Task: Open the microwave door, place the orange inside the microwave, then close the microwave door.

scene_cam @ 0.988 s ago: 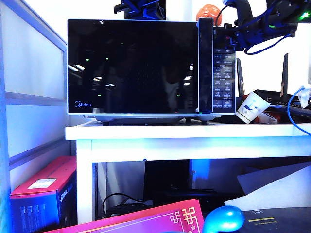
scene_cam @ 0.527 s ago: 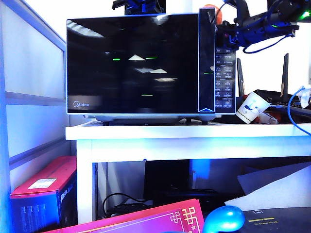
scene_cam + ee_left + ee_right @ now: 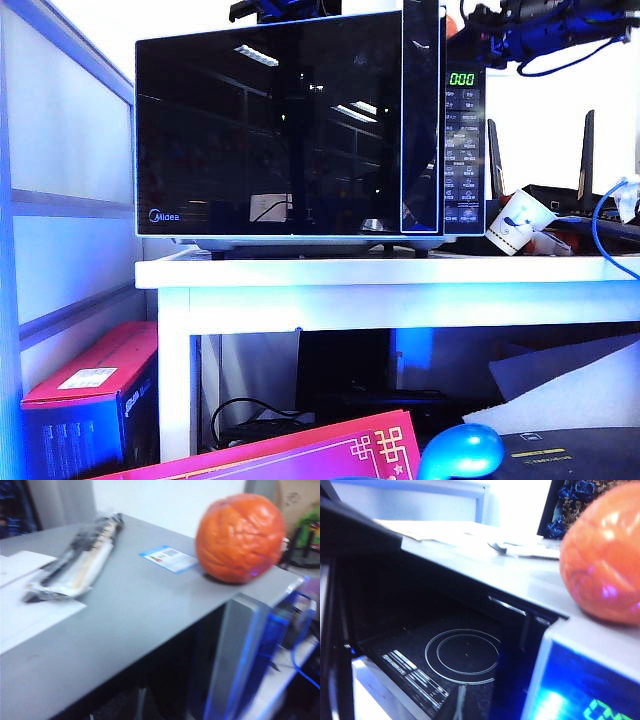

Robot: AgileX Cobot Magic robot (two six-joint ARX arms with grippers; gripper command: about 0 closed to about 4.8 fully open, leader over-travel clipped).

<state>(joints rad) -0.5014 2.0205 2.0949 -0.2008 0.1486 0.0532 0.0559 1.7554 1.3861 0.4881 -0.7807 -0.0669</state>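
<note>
Black microwave door (image 3: 275, 125) now ajar; right hand (image 3: 478, 22) closed; left hand closed, empty.

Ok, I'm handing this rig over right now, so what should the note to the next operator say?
Right gripper: shut, up at the top corner of the microwave door; whether it grips, unclear.
Left gripper: above the microwave, jaws shut.
The orange sits on the microwave's top, not held.
Done: door partly open.
Left: open it wider, put the orange inside, close the door.
</note>
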